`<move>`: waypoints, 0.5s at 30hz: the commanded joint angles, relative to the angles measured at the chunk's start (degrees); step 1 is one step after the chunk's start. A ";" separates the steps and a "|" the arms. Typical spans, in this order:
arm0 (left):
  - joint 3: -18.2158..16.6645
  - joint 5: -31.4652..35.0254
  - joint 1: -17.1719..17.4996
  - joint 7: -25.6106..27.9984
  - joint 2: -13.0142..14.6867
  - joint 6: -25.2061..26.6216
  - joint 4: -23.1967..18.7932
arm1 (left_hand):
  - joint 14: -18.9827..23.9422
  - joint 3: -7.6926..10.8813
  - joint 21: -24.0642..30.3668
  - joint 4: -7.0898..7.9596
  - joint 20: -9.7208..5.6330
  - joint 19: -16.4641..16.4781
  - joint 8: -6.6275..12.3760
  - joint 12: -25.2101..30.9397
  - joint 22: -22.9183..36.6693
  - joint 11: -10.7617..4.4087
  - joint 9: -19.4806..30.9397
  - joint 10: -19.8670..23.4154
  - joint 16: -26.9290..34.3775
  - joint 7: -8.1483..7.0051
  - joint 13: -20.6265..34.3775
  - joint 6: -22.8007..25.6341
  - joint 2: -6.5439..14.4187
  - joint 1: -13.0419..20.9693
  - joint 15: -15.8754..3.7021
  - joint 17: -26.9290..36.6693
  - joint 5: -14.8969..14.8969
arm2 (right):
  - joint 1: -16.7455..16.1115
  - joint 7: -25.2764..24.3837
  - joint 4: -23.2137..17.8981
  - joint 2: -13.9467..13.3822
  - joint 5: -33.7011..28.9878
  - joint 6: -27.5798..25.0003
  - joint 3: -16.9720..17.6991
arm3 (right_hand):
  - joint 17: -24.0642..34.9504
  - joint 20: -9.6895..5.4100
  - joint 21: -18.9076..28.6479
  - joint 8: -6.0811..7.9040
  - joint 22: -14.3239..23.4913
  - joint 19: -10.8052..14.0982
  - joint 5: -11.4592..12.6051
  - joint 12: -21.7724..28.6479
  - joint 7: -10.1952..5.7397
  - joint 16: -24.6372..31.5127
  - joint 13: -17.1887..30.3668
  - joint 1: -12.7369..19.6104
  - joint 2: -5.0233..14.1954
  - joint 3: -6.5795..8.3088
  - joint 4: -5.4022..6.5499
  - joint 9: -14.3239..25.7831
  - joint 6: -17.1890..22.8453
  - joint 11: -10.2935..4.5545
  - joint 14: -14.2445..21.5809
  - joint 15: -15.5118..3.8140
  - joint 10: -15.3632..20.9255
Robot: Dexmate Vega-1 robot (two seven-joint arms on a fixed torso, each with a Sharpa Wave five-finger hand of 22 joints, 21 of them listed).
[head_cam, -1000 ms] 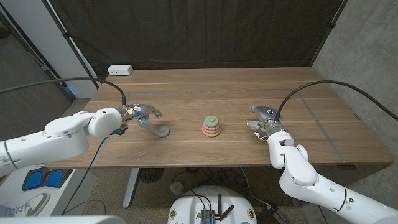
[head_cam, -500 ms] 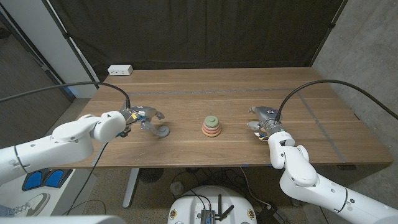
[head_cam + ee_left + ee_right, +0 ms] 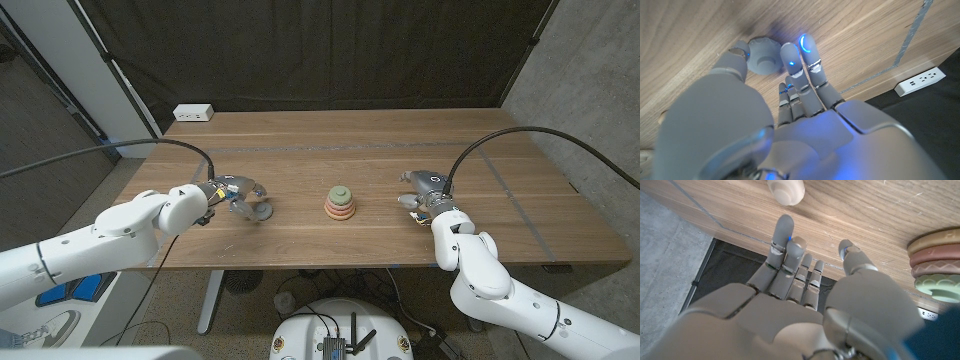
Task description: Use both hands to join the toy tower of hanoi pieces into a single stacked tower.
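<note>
A small stack of rings (image 3: 341,203), green on top with pink and orange below, stands at the table's middle; its edge (image 3: 935,262) is in the right wrist view. A grey piece with a round base (image 3: 260,210) lies left of the stack. My left hand (image 3: 232,190) is right beside it. In the left wrist view the thumb (image 3: 739,51) and fingers (image 3: 792,57) flank the grey piece (image 3: 765,57); a grip is not clear. My right hand (image 3: 425,190) stands right of the stack, fingers apart and empty. A cream knob-like piece (image 3: 785,190) lies just beyond its fingertips (image 3: 785,230).
A white power strip (image 3: 194,113) lies at the table's far left corner, also in the left wrist view (image 3: 920,80). A dark curtain hangs behind the table (image 3: 330,130). A strip of tape (image 3: 510,190) runs across the right part of the wood.
My left arm has swung right and down, bringing the hand closer around the grey piece. The right hand, the stack and the grey piece have stayed put.
</note>
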 commanded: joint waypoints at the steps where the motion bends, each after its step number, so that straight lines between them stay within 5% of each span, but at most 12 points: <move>1: 1.32 2.25 -0.51 -0.06 -2.10 0.00 1.33 | 0.40 -0.22 -0.02 -0.03 -7.60 0.39 0.37 0.34 0.18 -0.01 0.14 0.57 0.29 0.15 -0.12 0.75 -0.26 0.24 -3.22 0.09 -0.28 | -0.25 -0.31 -0.19 -0.17 0.34 0.09 0.43 | 0.21 -6.33 0.18 0.08 0.00 -0.26 0.46 -0.22 -0.02 -0.34 0.11 0.03 0.75 -0.19 0.10 0.19 0.21 0.17 -0.17 -3.85 0.20; 15: 1.75 1.74 -0.82 -0.35 -3.65 -0.72 3.12 | 0.48 -0.24 0.05 -0.04 -7.62 0.57 0.56 0.48 0.20 -0.04 0.06 0.96 0.23 0.10 -0.45 1.16 -0.03 0.44 -3.22 -0.02 -0.33 | 0.16 0.21 -0.20 -0.08 0.31 -0.31 0.11 | 0.34 -6.31 0.25 0.00 -0.01 -0.08 0.63 -0.30 -0.02 -0.39 0.18 -0.01 0.93 -0.30 0.13 0.29 0.17 0.05 0.14 -3.85 0.54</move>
